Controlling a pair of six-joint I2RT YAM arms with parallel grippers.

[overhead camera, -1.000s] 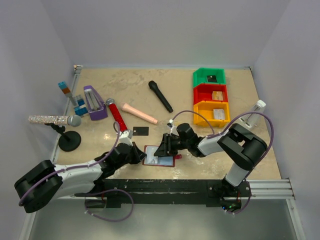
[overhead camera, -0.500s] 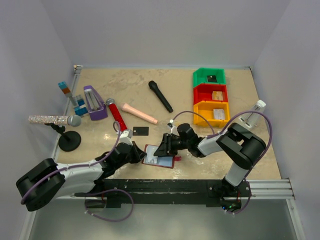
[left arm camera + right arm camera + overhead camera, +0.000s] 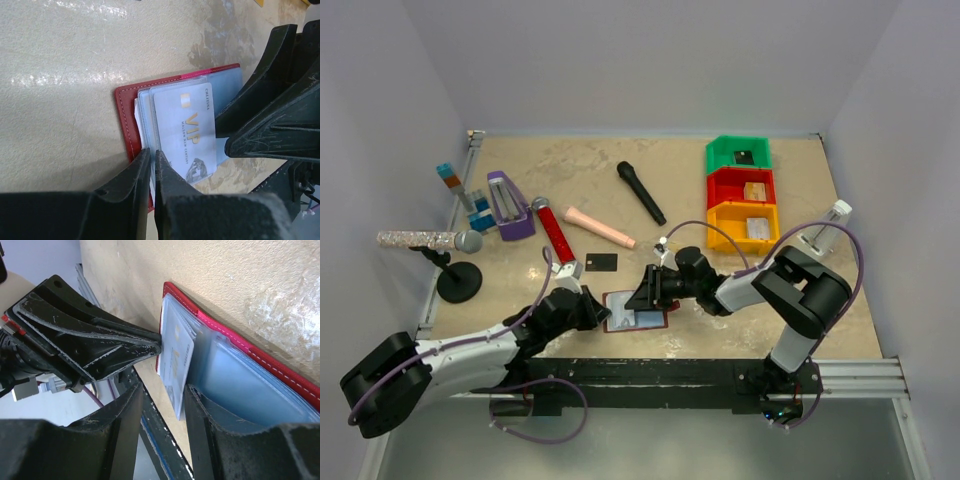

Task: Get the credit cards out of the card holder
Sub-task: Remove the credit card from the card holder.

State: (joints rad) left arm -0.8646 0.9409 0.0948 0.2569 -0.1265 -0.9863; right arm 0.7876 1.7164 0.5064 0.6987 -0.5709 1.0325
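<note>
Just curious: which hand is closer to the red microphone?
Left. The left hand lies just near-right of the red microphone; the right hand is farther right, over the card holder.

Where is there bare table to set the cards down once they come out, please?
The widest bare patch lies at the far side, between the purple stand and the black microphone. Another lies between that microphone and the green bin. It is crowded around the card holder, where the left claw and right claw meet.
</note>
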